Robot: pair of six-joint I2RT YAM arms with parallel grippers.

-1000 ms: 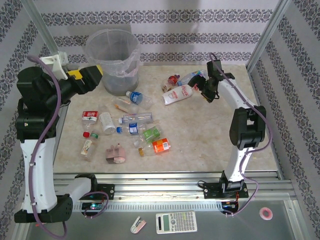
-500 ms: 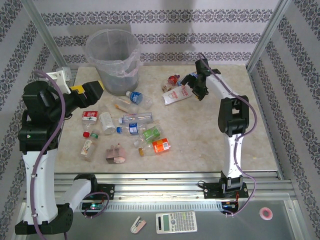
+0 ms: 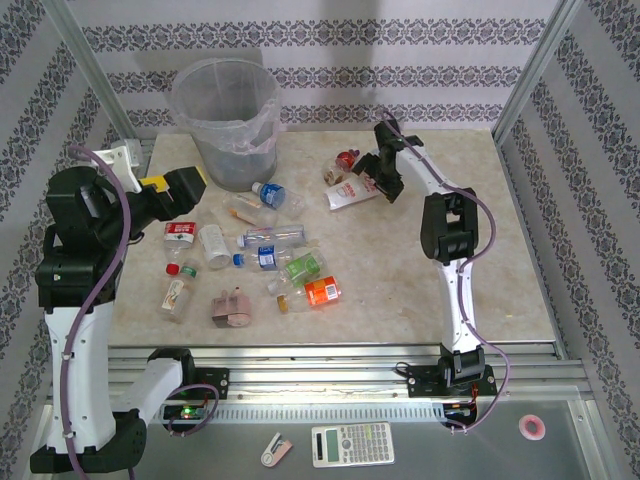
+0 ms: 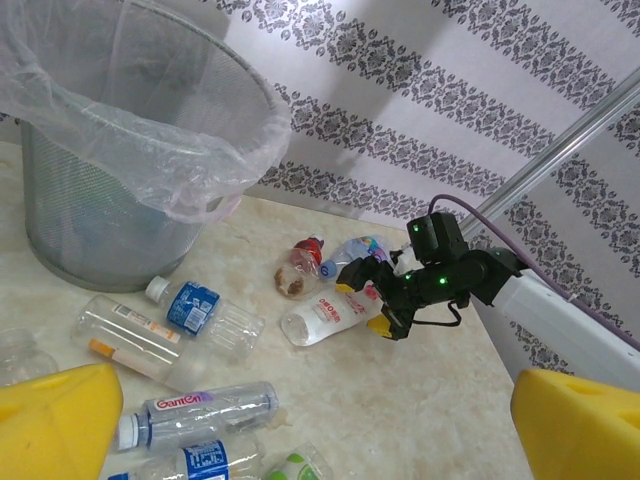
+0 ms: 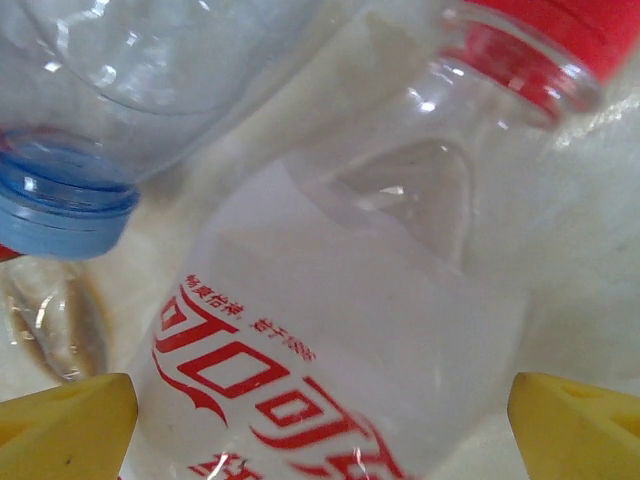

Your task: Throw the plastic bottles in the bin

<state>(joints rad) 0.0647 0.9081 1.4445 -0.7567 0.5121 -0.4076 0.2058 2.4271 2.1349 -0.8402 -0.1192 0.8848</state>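
Several plastic bottles lie scattered on the marble table, from a blue-labelled one (image 3: 268, 193) (image 4: 192, 307) to an orange-labelled one (image 3: 322, 291). My right gripper (image 3: 372, 182) (image 4: 368, 308) (image 5: 320, 425) is open, its yellow fingertips on either side of a white-labelled bottle with red lettering (image 3: 350, 192) (image 4: 325, 318) (image 5: 330, 360). A red-capped bottle (image 3: 345, 160) and a blue-capped one (image 5: 70, 215) lie right beside it. My left gripper (image 3: 185, 185) (image 4: 318, 425) hangs open with nothing in it, just left of the bin's foot. The bin (image 3: 225, 120) (image 4: 150, 120) stands at the back left.
A pink lumpy object (image 3: 232, 308) lies near the front of the bottle cluster. Metal frame posts (image 3: 530, 70) rise at the table's back corners. A calculator (image 3: 352, 444) and a tape roll (image 3: 532, 427) lie below the front rail.
My right arm has swung left and come down over the white-labelled bottle, its jaws narrowing slightly. My left arm has dropped a little and shifted slightly; its gripper stays open.
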